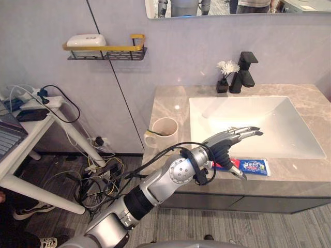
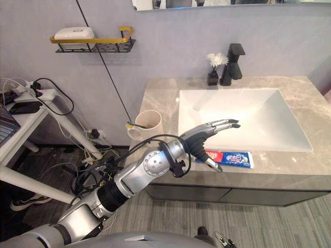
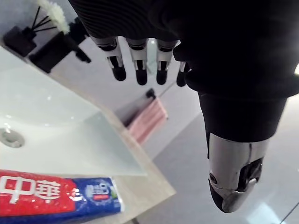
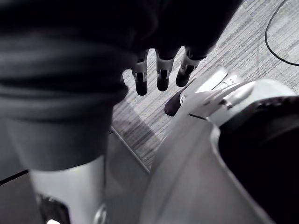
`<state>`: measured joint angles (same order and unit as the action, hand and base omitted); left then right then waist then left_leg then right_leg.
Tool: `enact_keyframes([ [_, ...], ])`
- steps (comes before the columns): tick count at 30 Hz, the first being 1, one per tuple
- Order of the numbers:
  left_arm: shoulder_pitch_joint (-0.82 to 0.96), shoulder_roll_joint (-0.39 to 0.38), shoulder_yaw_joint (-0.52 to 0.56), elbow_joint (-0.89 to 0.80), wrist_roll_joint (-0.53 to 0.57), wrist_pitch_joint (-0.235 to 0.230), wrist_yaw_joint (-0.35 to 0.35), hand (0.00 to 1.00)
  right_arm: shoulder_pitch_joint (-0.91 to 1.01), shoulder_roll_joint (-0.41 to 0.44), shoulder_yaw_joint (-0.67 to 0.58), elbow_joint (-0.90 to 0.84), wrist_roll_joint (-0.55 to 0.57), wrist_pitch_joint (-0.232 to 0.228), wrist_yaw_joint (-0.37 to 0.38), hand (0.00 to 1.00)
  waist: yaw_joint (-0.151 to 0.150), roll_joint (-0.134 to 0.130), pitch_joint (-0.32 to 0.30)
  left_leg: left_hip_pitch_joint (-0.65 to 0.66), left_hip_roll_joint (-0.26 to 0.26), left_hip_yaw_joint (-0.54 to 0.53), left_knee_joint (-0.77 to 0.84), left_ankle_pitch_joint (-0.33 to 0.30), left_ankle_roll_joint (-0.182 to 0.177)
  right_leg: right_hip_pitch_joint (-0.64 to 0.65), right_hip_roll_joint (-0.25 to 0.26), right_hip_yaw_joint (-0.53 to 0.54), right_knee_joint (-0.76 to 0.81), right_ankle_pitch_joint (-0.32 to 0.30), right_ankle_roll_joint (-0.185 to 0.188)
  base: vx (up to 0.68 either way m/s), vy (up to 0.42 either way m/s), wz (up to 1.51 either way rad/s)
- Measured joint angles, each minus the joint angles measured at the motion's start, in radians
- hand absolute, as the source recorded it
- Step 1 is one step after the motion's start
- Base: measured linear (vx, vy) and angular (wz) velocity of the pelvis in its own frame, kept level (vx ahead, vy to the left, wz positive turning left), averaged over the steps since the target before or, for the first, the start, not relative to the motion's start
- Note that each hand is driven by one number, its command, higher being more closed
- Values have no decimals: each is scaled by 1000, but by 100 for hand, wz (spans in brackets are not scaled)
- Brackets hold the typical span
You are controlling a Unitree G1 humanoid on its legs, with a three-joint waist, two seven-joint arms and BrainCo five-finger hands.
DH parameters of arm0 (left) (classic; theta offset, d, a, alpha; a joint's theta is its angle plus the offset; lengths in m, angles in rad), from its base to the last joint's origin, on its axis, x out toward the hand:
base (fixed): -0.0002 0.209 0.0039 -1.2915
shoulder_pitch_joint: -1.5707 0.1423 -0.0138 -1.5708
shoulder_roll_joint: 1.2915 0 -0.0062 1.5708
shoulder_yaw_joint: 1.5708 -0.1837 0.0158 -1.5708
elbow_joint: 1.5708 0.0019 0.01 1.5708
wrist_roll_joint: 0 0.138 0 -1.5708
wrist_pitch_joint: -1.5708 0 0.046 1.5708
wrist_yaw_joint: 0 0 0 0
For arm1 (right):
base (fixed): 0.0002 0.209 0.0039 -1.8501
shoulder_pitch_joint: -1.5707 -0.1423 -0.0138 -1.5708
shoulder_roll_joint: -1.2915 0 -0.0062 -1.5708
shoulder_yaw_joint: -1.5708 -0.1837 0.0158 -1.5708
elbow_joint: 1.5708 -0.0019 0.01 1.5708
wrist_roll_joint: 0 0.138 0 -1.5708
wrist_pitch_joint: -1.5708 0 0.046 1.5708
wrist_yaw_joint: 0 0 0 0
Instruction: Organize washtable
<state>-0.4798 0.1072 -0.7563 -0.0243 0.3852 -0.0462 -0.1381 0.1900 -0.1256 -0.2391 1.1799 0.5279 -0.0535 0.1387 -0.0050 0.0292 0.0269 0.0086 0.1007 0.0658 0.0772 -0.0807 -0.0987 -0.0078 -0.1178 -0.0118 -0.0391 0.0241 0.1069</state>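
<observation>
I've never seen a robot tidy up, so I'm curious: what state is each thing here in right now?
left hand: open, above the toothpaste, holding nothing
right hand: open, low over the floor
toothpaste: lying flat at the counter's front edge
mug: upright, left of the sink
faucet: no water running
sink: empty

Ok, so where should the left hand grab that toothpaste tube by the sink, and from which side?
Probably mid-body, across its narrow width, from above. The toothpaste tube lies flat along the counter's front strip beside the sink. The left hand hovers open over it, so closing front-to-back should pinch it.
</observation>
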Motion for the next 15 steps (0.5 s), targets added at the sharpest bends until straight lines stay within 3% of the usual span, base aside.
enact_keyframes([
  [7, -49, -28, -6, 63, 106, 6, 3, 0, -8, 10, 0, 0, 1, 1, -12, 0, -15, -17, 2, -3, -7, 0, 0, 1, 2, -11, -7, 2, 15, -6, 5, 0, 0, 0],
  [15, -60, -34, -37, 185, 155, 5, 4, 0, -15, 19, -1, -1, 1, 19, -21, 0, -17, -32, 2, -1, -8, 0, 1, 2, 3, -8, -7, 1, 12, -3, 7, -4, 0, 0],
])
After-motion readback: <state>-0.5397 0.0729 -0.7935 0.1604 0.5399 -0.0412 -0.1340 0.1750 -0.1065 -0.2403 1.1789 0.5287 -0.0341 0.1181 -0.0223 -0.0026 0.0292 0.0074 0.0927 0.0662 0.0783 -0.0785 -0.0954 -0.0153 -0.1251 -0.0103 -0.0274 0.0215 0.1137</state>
